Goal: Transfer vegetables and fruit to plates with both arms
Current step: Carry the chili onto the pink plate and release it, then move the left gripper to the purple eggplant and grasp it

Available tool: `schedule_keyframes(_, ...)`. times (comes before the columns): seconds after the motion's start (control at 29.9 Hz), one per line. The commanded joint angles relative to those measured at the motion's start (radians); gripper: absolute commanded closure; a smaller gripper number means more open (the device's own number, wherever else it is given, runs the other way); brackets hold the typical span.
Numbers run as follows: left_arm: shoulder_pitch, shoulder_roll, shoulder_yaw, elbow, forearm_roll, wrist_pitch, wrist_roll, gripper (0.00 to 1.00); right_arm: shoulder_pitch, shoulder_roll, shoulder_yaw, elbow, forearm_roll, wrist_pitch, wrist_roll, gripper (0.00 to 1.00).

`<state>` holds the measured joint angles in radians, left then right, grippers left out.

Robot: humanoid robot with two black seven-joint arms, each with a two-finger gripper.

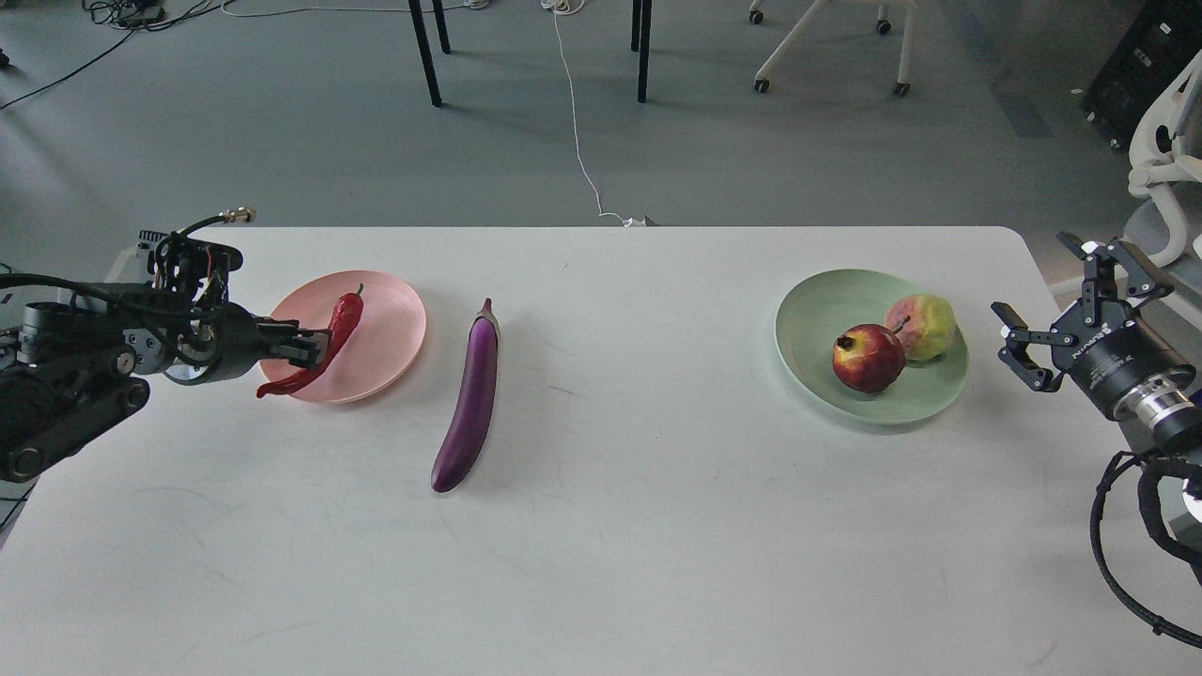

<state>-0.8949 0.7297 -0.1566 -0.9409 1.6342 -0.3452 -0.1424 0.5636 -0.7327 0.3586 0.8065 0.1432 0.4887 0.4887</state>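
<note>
My left gripper (317,349) is opening to let go of the red chili pepper (340,324), which is slantwise over the left part of the pale pink plate (385,330). I cannot tell whether the pepper touches the plate. The purple eggplant (467,399) lies on the table just right of the pink plate. The mint green plate (812,319) at the right holds the red pomegranate (866,357) and the yellow-green, pink-blushed fruit (926,324). My right gripper (1061,310) is open and empty, just right of the green plate.
The white table (657,526) reaches the front of the view. Its left edge is close under my left arm and its right edge is under my right arm. Chair and table legs and cables stand on the floor beyond the far edge.
</note>
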Motion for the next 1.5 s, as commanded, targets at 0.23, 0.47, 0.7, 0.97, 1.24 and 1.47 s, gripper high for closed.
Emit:
schedule_keyframes(0.23,-0.059,0.072,-0.021,-0.293,-0.154,0.003,0.004,0.02,-0.005,-0.007,0.002,0.000,-0.001,0.000,0.000,0.01)
schedule_keyframes(0.47,-0.042,0.034,-0.041,-0.522,-0.165,-0.002,0.033,0.02,-0.013,-0.007,0.005,0.000,-0.001,0.000,0.000,0.01)
schedule_keyframes(0.7,0.062,-0.047,-0.041,-0.472,-0.157,0.006,0.142,0.02,-0.027,-0.007,0.005,0.000,-0.001,0.000,0.000,0.01)
schedule_keyframes(0.97,0.083,-0.084,-0.029,-0.384,-0.151,0.005,0.164,0.02,-0.027,-0.020,0.006,-0.003,-0.001,0.000,0.000,0.01)
schedule_keyframes(1.24,0.116,-0.139,-0.029,-0.335,-0.149,0.002,0.204,0.05,-0.027,-0.022,0.006,-0.012,0.001,0.000,0.000,0.01)
schedule_keyframes(1.47,0.125,-0.158,-0.029,-0.291,-0.148,-0.002,0.231,0.36,-0.027,-0.022,0.006,-0.013,-0.001,0.000,0.000,0.01)
